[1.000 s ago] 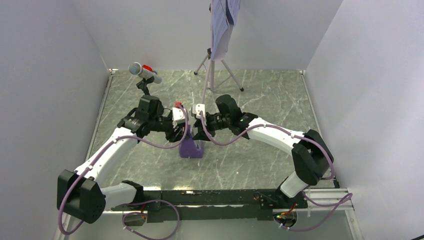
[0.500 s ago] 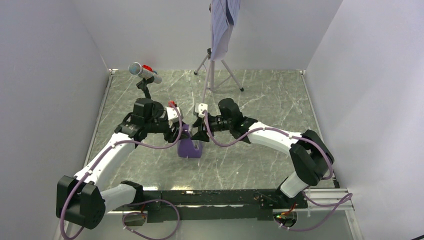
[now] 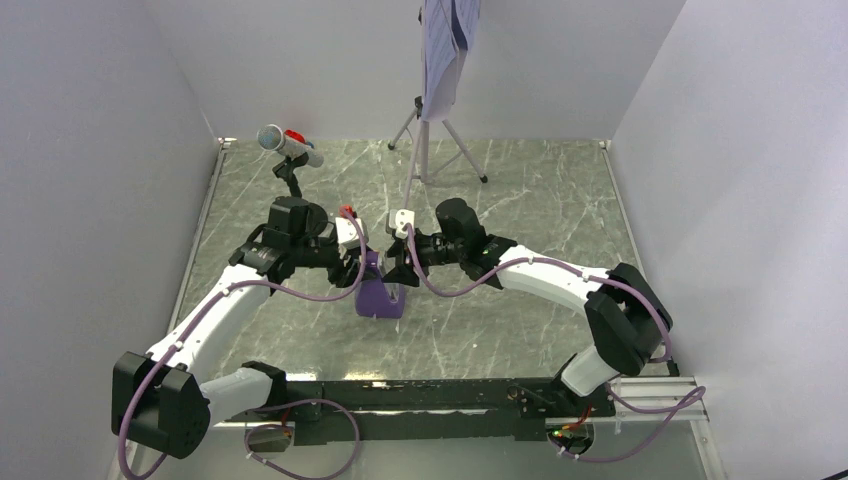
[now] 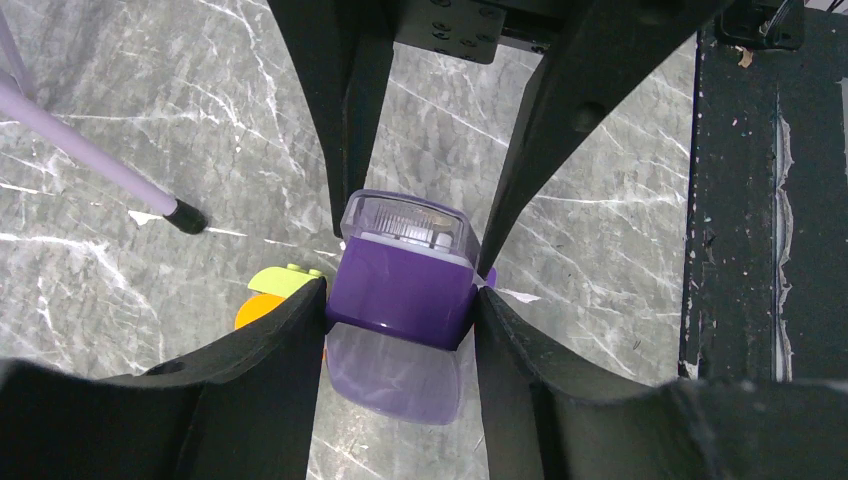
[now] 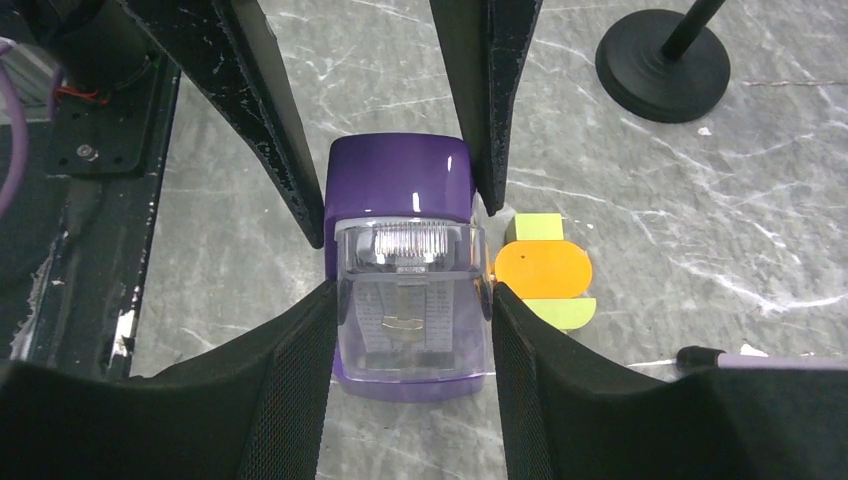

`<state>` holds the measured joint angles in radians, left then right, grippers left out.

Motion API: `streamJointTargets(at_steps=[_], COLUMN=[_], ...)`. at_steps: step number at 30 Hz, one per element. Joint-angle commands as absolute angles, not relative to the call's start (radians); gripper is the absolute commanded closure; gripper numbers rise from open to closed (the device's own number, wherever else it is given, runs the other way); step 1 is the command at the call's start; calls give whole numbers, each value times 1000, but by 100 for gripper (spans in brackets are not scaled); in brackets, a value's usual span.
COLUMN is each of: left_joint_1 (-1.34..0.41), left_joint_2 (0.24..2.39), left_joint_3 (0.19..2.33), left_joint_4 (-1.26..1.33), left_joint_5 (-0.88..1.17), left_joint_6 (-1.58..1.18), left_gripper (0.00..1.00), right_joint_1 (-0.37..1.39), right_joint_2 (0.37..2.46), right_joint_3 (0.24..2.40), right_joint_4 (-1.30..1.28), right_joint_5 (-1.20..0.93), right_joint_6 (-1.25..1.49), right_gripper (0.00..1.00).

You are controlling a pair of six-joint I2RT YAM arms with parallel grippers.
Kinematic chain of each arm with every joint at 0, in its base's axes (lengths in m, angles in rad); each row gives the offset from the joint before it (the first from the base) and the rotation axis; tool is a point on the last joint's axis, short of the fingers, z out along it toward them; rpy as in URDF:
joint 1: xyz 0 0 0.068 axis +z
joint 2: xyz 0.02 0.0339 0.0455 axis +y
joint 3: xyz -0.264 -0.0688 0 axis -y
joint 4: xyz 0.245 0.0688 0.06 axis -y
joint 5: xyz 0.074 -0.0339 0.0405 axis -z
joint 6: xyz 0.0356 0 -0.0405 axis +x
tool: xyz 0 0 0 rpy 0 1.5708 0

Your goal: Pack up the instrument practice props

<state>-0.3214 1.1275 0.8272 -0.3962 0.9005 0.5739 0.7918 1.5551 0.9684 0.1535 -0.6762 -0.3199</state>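
The purple wedge metronome (image 3: 381,295) stands on the marble table between both arms. My left gripper (image 4: 400,310) is shut on its purple body (image 4: 405,285), with a finger pressed to each side. From the opposite side my right gripper (image 5: 412,300) is shut on its clear front cover (image 5: 410,290). The small orange-and-yellow-green block (image 5: 543,272) lies right beside the metronome; the block (image 4: 268,295) also shows by my left finger. The silver microphone (image 3: 288,145) stands at the back left on its black round base (image 5: 662,50). The grey music stand (image 3: 430,130) holds white pages (image 3: 443,50) at the back.
A tripod leg (image 4: 90,155) of the stand reaches the floor close to the block. The black mounting rail (image 3: 420,395) runs along the near edge. Grey walls enclose the table on the left, back and right.
The left wrist has shifted slightly left and both arms have settled a little. The metronome stays in the same spot, still gripped from both sides.
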Motion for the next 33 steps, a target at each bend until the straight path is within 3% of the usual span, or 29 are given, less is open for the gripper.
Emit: streamJointTargets(at_steps=[1, 10, 33], left_joint_1=[-348, -339, -309], left_joint_2=[1133, 1125, 1117], left_joint_3=[816, 783, 768], left_joint_4=[-523, -557, -500], left_joint_5=[910, 840, 875], left_joint_6=[597, 672, 603], left_gripper=[99, 99, 99], right_joint_1=[785, 698, 751], right_joint_2=[1544, 1507, 1509], right_joint_3=[968, 927, 893], right_joint_4=[42, 89, 152], right_joint_5=[-739, -816, -819], right_joint_6=[-234, -201, -187], right_gripper=[100, 100, 100])
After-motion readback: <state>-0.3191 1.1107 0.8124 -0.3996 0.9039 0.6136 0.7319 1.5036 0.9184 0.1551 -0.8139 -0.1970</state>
